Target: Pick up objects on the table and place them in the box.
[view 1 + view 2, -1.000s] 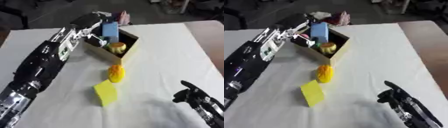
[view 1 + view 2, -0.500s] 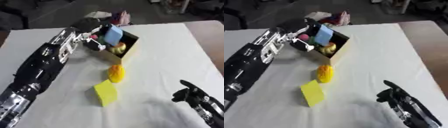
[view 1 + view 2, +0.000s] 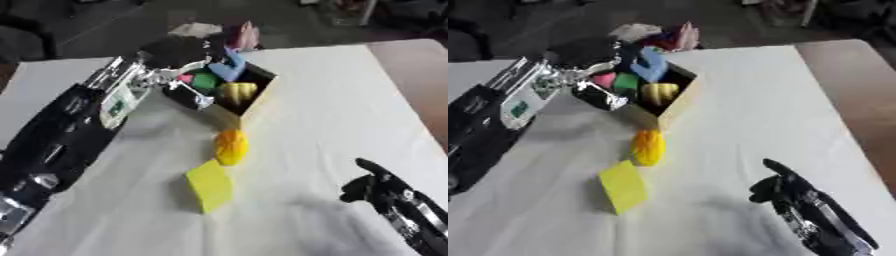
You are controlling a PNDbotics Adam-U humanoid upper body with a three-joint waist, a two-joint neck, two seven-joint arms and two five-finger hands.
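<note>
Where your left arm comes in from the lower left of the frame, its left hand (image 3: 179, 52) sits at the far left edge of the box (image 3: 254, 102), in the upper middle of the picture. It is blurred and dark there, so you cannot tell whether its fingers are straight or curled, or whether they hold anything. A blue block (image 3: 229, 65) stands tilted at the far side of the box, right beside that hand. Inside the box lie a green block (image 3: 205, 80), a pink piece (image 3: 604, 80) and a yellow thing (image 3: 237, 91). On the arm's forearm there is a small green-and-white label (image 3: 115, 105); its writing is too blurred to read.

On the white table (image 3: 332, 100), just below the box's near corner, lies an orange fruit (image 3: 231, 146). A yellow cube (image 3: 209, 185) lies below and left of it, near the centre. Neither touches the box.

Your right hand (image 3: 376, 185) rests in the lower right corner, fingers loosely curled and holding nothing, well apart from both things.
</note>
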